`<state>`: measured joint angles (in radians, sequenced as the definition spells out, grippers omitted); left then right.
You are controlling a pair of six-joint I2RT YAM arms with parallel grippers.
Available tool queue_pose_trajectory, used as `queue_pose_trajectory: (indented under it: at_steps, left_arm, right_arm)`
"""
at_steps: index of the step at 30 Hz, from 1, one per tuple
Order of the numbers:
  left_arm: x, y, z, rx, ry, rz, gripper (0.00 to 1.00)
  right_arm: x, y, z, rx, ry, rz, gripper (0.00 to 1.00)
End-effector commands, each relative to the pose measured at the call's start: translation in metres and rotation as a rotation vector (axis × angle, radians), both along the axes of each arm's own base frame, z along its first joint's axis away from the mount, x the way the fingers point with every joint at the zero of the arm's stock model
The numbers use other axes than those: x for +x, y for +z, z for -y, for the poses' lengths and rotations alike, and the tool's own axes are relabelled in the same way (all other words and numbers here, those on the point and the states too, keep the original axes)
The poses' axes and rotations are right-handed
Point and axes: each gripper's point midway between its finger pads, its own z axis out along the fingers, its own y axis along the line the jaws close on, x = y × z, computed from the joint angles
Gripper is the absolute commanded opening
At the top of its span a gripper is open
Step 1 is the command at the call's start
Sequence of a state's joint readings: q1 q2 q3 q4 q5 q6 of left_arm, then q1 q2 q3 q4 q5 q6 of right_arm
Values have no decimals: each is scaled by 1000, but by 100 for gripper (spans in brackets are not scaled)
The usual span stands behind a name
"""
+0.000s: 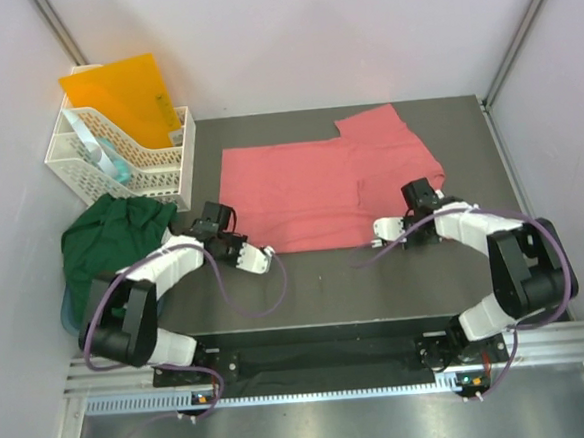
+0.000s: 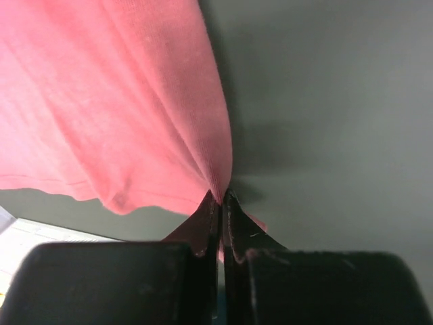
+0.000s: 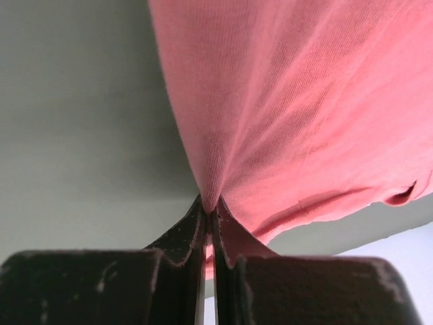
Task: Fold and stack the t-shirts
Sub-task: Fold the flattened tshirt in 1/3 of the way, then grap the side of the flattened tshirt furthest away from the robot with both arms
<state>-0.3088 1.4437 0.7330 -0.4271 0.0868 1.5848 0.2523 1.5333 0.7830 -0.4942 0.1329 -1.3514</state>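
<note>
Our left gripper (image 2: 222, 203) and right gripper (image 3: 207, 206) each pinch the salmon-pink t-shirt (image 1: 310, 193), seemingly at its near hem corners; we expect soft, light cloth to drape.

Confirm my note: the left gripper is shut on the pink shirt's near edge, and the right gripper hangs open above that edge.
Not quite. The right gripper is not open above the edge. The right wrist view shows its jaws shut on the pink shirt, pinching the cloth at that near edge. The left gripper is shut on the pink shirt's near edge, as you noted.
</note>
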Motion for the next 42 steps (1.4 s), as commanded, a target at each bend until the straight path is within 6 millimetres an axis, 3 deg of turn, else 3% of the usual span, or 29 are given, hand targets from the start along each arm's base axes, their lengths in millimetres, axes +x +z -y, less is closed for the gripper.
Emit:
queue_pose_trajectory:
  at_steps: [1, 11, 14, 16, 17, 18, 19, 20, 21, 26, 29, 31, 32, 33, 35, 36, 37, 38, 39, 40, 41, 42]
  left_arm:
    - [-49, -6, -12, 38, -75, -106, 0]
    - [-118, -20, -19, 19, -173, -214, 0]
    - [-130, -21, -18, 8, -198, -225, 0]
    - [-133, -20, -18, 7, -209, -213, 1]
    - [-134, -19, -19, 5, -209, -212, 13]
    - [-133, -16, -18, -1, -205, -202, 43]
    - [-133, -13, -18, -6, -195, -200, 54]
    - [-129, -6, -17, -11, -187, -181, 59]
    - [-128, -2, -17, -14, -168, -179, 72]
    - [-106, 43, -20, -25, -65, -96, 86]
    - [-87, 73, -15, -66, -27, 1, 87]
    - [-70, 90, -10, -109, 10, 80, 88]
    - [-55, 104, -4, -146, 25, 137, 89]
    - [-34, 119, 3, -199, 59, 219, 90]
    - [3, 132, 8, -243, 140, 295, 94]
    - [28, 147, 12, -324, 240, 359, 95]
    - [41, 148, 13, -346, 303, 351, 95]
    - [70, 147, 14, -344, 373, 326, 93]
    - [84, 145, 13, -372, 481, 305, 93]
    - [95, 141, 13, -382, 536, 268, 93]
    - [125, 144, 11, -400, 595, 260, 93]
    - [136, 145, 11, -450, 669, 243, 93]
  right_arm:
    - [-40, 2, 15, -46, 53, -73, 0]
    - [-90, 2, 27, -74, 124, -111, 1]
    - [-96, 0, 29, -76, 124, -118, 6]
    - [-97, 1, 29, -75, 120, -120, 17]
    - [-98, 1, 28, -72, 117, -127, 24]
    - [-102, 2, 29, -74, 116, -145, 44]
    - [-99, 6, 26, -63, 117, -138, 53]
    - [-98, 11, 25, -54, 112, -130, 63]
    - [-102, 13, 25, -46, 112, -151, 66]
    - [-87, 49, 14, 16, 84, -80, 71]
    - [-67, 69, 7, 74, 32, -6, 71]
    - [-41, 89, -3, 143, -7, 65, 71]
    - [-29, 97, -2, 186, -94, 104, 71]
    - [-2, 121, -13, 265, -116, 190, 71]
    - [30, 121, -13, 341, -288, 214, 72]
    - [59, 150, -19, 413, -324, 277, 71]
    - [79, 133, -18, 428, -398, 230, 71]
    - [94, 135, -13, 483, -518, 230, 70]
    - [120, 163, -17, 551, -542, 261, 70]
    - [138, 139, -17, 558, -602, 194, 69]
    - [152, 138, -12, 604, -684, 180, 70]
    - [174, 167, -17, 664, -679, 205, 70]
